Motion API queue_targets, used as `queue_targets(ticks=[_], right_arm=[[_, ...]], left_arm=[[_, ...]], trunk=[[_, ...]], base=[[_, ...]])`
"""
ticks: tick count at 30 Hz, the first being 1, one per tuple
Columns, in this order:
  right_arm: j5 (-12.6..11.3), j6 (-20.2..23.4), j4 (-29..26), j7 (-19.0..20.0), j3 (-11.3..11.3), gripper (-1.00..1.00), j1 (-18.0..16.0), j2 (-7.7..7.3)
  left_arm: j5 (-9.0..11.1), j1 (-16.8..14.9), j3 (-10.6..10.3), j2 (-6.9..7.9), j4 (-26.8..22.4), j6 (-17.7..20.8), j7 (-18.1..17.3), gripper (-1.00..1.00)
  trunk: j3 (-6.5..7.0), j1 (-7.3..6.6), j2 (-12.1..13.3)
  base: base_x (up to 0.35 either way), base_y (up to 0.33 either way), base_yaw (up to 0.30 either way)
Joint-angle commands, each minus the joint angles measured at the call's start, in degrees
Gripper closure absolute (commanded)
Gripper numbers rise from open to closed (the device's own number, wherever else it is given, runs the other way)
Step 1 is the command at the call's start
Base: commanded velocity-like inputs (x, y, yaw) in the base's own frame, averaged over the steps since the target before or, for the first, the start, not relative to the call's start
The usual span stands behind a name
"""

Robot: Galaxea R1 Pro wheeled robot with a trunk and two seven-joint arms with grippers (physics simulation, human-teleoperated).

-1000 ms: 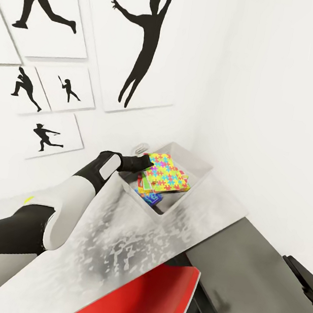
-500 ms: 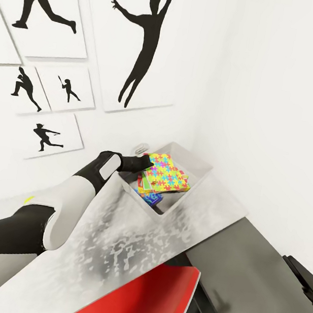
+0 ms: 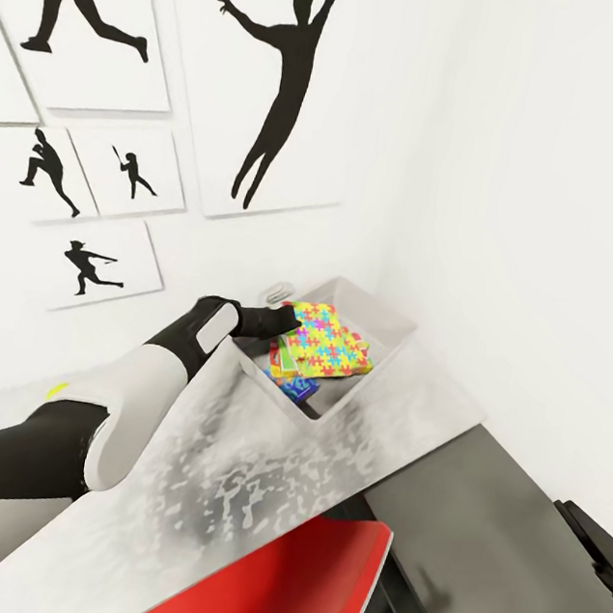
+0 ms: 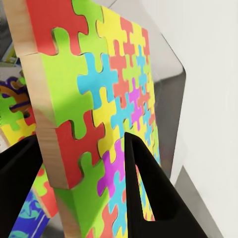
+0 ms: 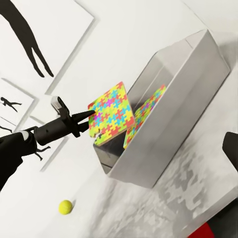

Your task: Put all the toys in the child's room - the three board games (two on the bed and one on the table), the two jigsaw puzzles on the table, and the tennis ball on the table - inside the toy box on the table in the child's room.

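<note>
A jigsaw puzzle (image 3: 329,341) is gripped by its edge in the left gripper (image 3: 290,318), held tilted over the toy box (image 3: 393,330). The tennis ball (image 5: 65,207) is seen on the table (image 3: 255,465); the right gripper's state cannot be told.

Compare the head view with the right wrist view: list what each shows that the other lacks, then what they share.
Head view alone: more than a corner of the red chair below the table and the large leaping silhouette poster in full.
Right wrist view alone: the whole tennis ball lying on the table outside the toy box.
Both: the left gripper clamped on a jigsaw puzzle held over the toy box, with another colourful board already inside.
</note>
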Motion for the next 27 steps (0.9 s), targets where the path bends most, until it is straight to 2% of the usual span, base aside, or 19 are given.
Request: queue_targets(ticks=[1, 8, 21, 22, 27], right_arm=[[-0.2, 0.4, 0.0, 0.0, 0.0, -1.0, 0.0, -0.01], [-0.2, 0.4, 0.0, 0.0, 0.0, -1.0, 0.0, 0.01], [-0.2, 0.2, 0.0, 0.0, 0.0, -1.0, 0.0, 0.07], [-0.2, 0.2, 0.0, 0.0, 0.1, -1.0, 0.0, 0.07], [-0.2, 0.2, 0.0, 0.0, 0.1, -1.0, 0.0, 0.07]], left_arm=[[0.1, 0.0, 0.2, -0.03, 0.0, 0.4, 0.0, 1.0], [0.1, 0.0, 0.2, -0.03, 0.0, 0.4, 0.0, 1.0], [0.1, 0.0, 0.1, -0.03, 0.0, 0.4, 0.0, 1.0], [0.1, 0.0, 0.1, -0.03, 0.0, 0.4, 0.0, -1.0], [0.2, 0.0, 0.1, -0.03, 0.0, 0.5, 0.0, -1.0]], trunk=[[-0.17, 0.03, -0.1], [-0.63, 0.03, -0.1], [-0.7, 0.03, -0.1], [-0.7, 0.03, -0.1], [-0.7, 0.03, -0.1]], base=[[0.0, 0.0, 0.0], [0.0, 0.0, 0.0], [0.0, 0.0, 0.0], [0.0, 0.0, 0.0], [0.0, 0.0, 0.0]])
